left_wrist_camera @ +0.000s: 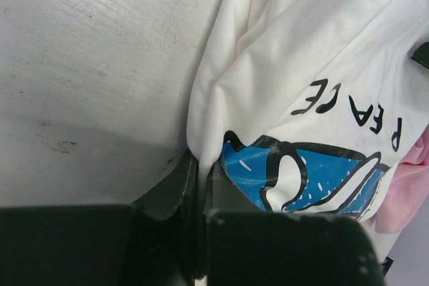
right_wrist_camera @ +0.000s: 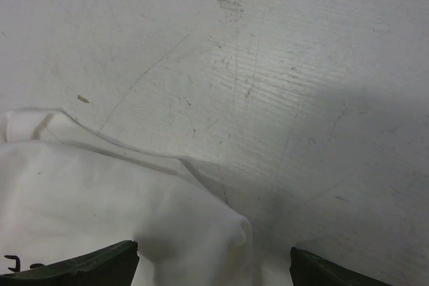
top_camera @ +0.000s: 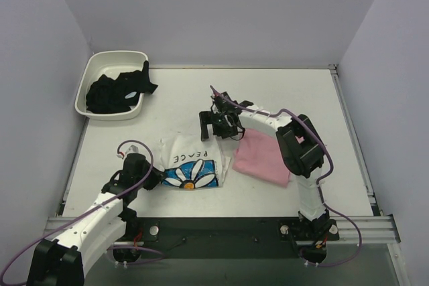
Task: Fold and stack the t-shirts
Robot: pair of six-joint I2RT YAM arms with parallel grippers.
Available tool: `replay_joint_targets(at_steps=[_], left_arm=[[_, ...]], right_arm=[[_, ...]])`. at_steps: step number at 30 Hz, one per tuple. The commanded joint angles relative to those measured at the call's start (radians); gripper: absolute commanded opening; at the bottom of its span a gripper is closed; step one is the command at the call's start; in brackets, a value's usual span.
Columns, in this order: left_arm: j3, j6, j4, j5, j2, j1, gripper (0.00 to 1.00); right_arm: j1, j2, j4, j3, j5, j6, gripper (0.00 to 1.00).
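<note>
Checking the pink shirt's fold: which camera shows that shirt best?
The top view: nearly the whole pink shirt shows, lying flat. The left wrist view catches only a sliver at the picture's right edge; the right wrist view shows none of it.

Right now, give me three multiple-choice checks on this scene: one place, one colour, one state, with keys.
1. The tub sits:
A. at the table's far left corner
B. at its near right corner
C. between the arm bases

2. The tee beside the daisy tee is:
A. green
B. pink
C. orange

3. The left jaws are:
A. wide open over bare table
B. shut on the tub rim
C. shut on the daisy tee's edge

Key:
1 A, the top view shows it far left.
2 B, the pink tee lies to its right.
3 C, the left wrist view shows them pinching white cloth.
</note>
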Motion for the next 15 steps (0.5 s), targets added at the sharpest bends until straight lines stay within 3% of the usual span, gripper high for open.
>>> replay_joint_targets(at_steps=[1,9,12,13,15], left_arm=[[-0.016,0.038,-0.081,-0.028,0.034,0.01,0.0],[-0.017,0.04,-0.092,-0.028,0.019,0.015,0.0],[-0.017,0.043,-0.098,-0.028,0.016,0.019,0.0],[-0.019,0.043,-0.098,-0.028,0.016,0.022,0.0],[-0.022,0.044,-0.095,-0.025,0.016,0.025,0.0]], right_arm=[[0.032,0.052,-0.019,-0.047,-0.052,0.02,0.98],[0.052,0.075,-0.023,-0.037,-0.056,0.025,0.87],[0.052,0.07,-0.024,-0.047,-0.056,0.024,0.72],[0.05,0.066,-0.024,-0.052,-0.056,0.022,0.61],[0.05,0.061,-0.025,-0.063,-0.05,0.022,0.47]])
